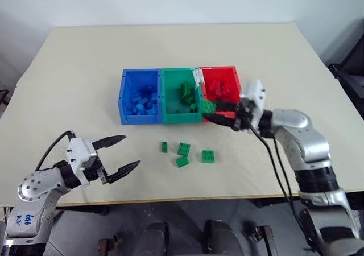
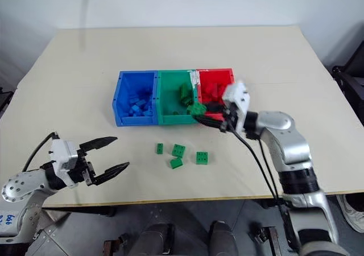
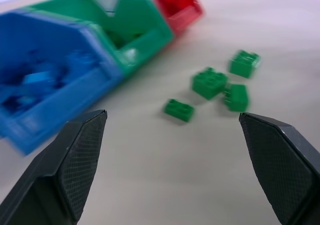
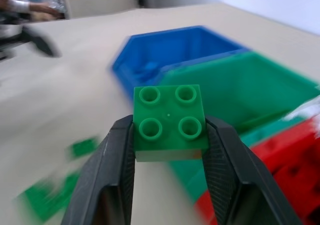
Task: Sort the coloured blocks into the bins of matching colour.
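Observation:
Three joined bins stand mid-table: blue [image 1: 139, 118], green [image 1: 180, 118] and red [image 1: 219, 69], each holding bricks of its own colour. My right gripper [image 1: 209, 112] is shut on a green four-stud block [image 4: 170, 119], holding it above the front edge where the green and red bins meet. Several more green blocks lie on the table in front of the bins, among them a small one [image 1: 164, 147], a larger one [image 1: 183, 148] and a square one [image 1: 208, 156]. My left gripper [image 1: 132, 150] stands open and empty near the table's front left, pointing toward those blocks [image 3: 209, 82].
The cream table [image 1: 85, 68] has open surface all around the bins. Its front edge runs just under my left gripper. A black cable [image 1: 276, 159] hangs along my right arm.

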